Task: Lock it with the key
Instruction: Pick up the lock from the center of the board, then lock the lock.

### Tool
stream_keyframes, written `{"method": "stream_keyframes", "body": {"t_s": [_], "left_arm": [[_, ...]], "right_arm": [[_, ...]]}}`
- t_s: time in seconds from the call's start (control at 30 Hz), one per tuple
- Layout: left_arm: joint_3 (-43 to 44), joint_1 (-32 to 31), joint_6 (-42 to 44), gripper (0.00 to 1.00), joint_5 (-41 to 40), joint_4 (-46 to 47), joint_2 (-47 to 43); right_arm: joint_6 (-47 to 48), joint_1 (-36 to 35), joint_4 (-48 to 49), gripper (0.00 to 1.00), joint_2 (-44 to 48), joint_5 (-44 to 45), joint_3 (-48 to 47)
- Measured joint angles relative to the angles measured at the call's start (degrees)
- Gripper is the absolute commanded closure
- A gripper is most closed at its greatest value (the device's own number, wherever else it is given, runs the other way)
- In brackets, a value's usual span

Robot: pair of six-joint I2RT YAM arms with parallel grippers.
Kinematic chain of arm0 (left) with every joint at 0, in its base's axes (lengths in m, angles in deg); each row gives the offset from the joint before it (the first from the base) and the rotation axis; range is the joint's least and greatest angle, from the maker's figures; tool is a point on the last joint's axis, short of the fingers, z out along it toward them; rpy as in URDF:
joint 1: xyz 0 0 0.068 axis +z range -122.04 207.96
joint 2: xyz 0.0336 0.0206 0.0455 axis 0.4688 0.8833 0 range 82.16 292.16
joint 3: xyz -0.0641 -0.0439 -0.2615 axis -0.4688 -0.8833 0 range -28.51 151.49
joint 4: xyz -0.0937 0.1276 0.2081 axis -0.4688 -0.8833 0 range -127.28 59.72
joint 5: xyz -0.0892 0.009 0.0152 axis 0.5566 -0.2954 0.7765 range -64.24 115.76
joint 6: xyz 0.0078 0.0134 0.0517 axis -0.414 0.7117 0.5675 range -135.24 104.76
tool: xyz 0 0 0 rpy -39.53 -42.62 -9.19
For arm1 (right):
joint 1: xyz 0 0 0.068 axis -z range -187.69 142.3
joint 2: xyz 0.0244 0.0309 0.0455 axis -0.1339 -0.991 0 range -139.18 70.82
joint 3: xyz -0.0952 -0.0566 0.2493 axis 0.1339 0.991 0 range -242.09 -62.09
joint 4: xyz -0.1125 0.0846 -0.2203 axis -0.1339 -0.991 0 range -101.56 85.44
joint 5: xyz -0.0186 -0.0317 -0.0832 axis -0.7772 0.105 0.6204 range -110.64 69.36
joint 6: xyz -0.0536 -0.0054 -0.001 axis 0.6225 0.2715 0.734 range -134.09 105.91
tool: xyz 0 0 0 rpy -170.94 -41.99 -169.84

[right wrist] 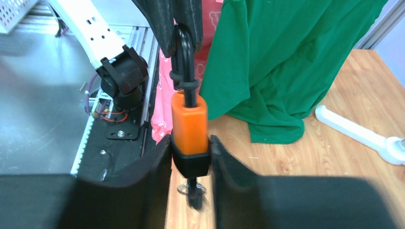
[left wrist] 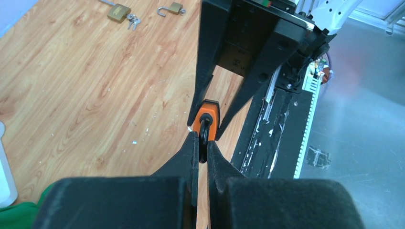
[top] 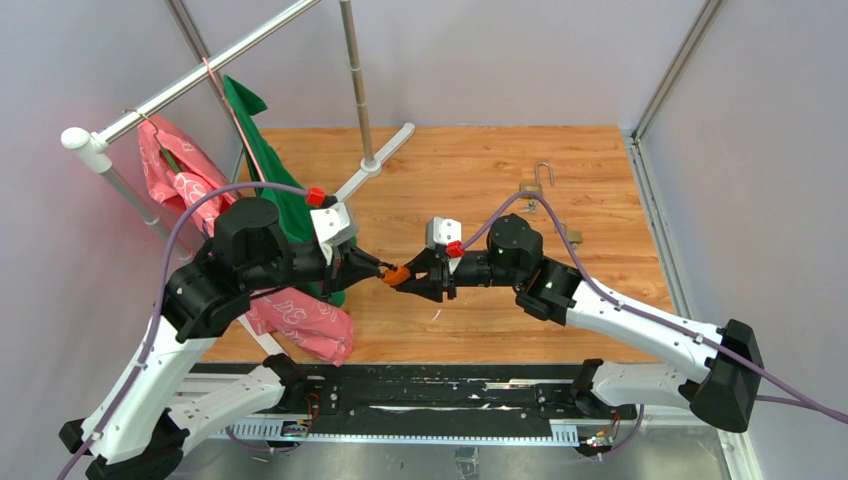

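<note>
Wood-grain table, clothes rail at far left with a green shirt and pink garment hanging. I see the orange padlock held off the surface between the two arms, over the near-centre of the table. Left gripper is pinched onto its black shackle; right gripper is clamped on the orange body. A dark key with a ring pokes out beneath the body. Two brass padlocks lie on the far right of the table, well apart from both arms.
</note>
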Motion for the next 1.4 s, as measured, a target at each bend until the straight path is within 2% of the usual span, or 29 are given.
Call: {"method": "stream_keyframes", "body": {"t_s": [0.17, 0.4, 0.73, 1.07, 1.4], "left_arm": [[-0.31, 0.00, 0.72, 1.00, 0.22, -0.04, -0.59], [-1.53, 0.00, 1.60, 1.00, 0.87, 0.22, -0.81], [-3.93, 0.00, 4.42, 1.00, 1.77, 2.32, -1.77], [-5.20, 0.00, 3.74, 1.00, 2.10, 7.04, -2.10], [-15.04, 0.09, -3.43, 1.00, 1.88, 18.03, -4.28]], "right_arm": [[1.38, 0.02, -2.91, 1.00, -0.90, -1.07, -1.68], [1.09, 0.13, -5.09, 1.00, -1.49, -2.23, -2.51], [-6.62, 0.68, -2.40, 1.00, -2.23, -6.27, -2.38], [-9.92, 0.68, 0.15, 1.00, 0.24, -2.69, -0.72], [-15.08, 0.68, 3.04, 1.00, 3.04, 3.06, 4.55]]}}
